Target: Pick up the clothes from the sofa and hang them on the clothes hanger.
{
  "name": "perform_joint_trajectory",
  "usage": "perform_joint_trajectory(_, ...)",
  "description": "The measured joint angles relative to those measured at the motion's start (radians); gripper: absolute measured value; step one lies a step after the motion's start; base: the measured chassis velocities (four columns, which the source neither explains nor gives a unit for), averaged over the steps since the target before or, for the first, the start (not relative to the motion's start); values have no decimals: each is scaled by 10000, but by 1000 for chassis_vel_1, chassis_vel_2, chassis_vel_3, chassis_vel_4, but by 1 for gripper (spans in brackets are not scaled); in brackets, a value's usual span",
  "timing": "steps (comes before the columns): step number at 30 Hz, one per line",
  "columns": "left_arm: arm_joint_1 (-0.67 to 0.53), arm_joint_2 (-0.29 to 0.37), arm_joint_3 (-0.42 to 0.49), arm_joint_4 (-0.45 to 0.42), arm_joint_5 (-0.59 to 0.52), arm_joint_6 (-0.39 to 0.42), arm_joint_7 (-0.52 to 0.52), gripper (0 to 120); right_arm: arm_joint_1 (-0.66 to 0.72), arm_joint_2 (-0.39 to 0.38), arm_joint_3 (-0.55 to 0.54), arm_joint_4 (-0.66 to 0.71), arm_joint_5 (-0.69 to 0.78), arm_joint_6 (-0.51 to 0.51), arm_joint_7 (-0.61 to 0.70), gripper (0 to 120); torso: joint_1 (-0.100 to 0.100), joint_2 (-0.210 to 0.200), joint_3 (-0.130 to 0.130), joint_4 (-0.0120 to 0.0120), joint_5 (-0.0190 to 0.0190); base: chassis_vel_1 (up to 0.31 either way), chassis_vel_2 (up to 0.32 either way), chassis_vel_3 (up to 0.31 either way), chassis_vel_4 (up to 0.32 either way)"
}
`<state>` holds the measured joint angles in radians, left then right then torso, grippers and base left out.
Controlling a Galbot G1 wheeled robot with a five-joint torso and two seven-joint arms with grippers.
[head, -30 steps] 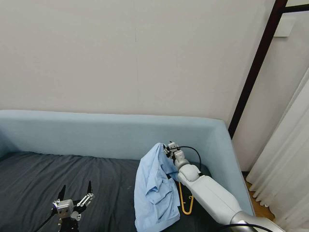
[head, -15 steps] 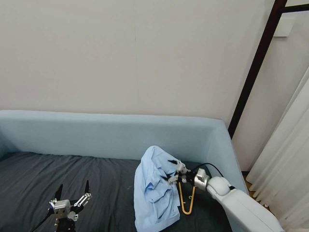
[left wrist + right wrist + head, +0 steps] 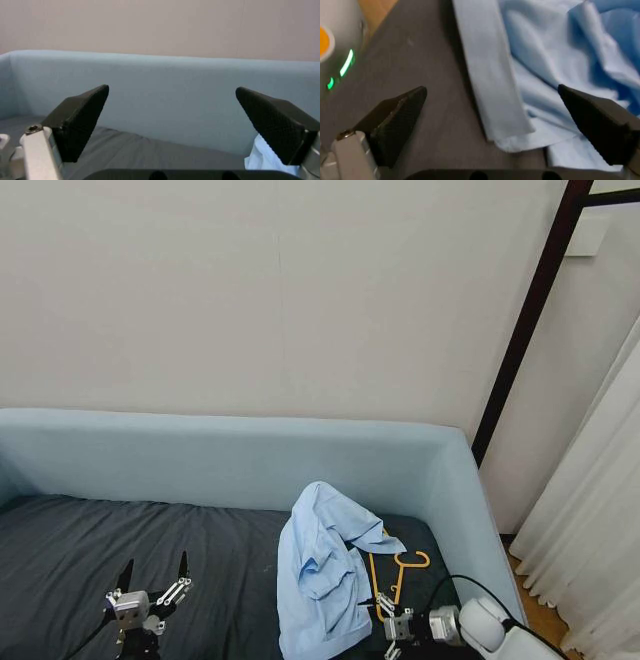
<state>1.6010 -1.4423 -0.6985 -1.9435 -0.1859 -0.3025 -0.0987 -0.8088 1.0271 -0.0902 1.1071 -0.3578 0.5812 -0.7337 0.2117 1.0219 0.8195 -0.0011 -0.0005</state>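
A light blue shirt (image 3: 322,575) lies crumpled over a yellow hanger (image 3: 398,566) on the right end of the sofa's dark seat (image 3: 90,550). My right gripper (image 3: 386,630) is open, low at the front, just beside the shirt's lower hem and apart from it. In the right wrist view the open fingers (image 3: 395,120) frame the shirt's (image 3: 545,67) folded edge on the dark cushion, with nothing between them. My left gripper (image 3: 155,566) hovers open over the seat, well to the left of the shirt, pointing at the backrest (image 3: 170,97); the shirt's edge (image 3: 260,159) shows beside one finger.
The pale blue sofa backrest (image 3: 220,455) and right armrest (image 3: 465,510) wall in the seat. A dark vertical pole (image 3: 525,320) stands against the wall at the right, with a white curtain (image 3: 600,520) beyond. A light on the robot's body (image 3: 340,67) glows green near the cushion edge.
My right gripper let go of the shirt's top and drew back down toward the seat's front. The shirt settled lower, and the hanger's hook is now uncovered. The left gripper barely moved.
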Motion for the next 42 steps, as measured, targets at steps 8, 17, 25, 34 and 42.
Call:
perform_joint_trajectory(8,-9,-130,8,14,30,0,0,100,-298,318,86,-242,-1744,280,2204,100,1,0,0,1,-2,0,0,0,0)
perform_joint_trajectory(17,-16,-152,21,45,44,-18,0,100,-1172,354,-131,130,-2805,-201,5630,100,0,0,0,-2,-1,0,0,0,0)
perform_joint_trajectory(25,-21,-106,40,46,32,-54,0,100,-1779,75,-415,721,-3014,-964,7996,100,0,0,1,0,-1,0,0,0,0)
perform_joint_trajectory(34,-63,-110,141,128,21,-136,0,100,-2128,-199,-657,1249,-2256,-1176,8740,100,0,0,1,-1,-2,0,0,0,0)
perform_joint_trajectory(42,-56,-69,121,144,16,-197,-1,100,-2126,49,-695,1071,-1998,-650,8751,95,0,-2,1,-1,0,0,0,0,0)
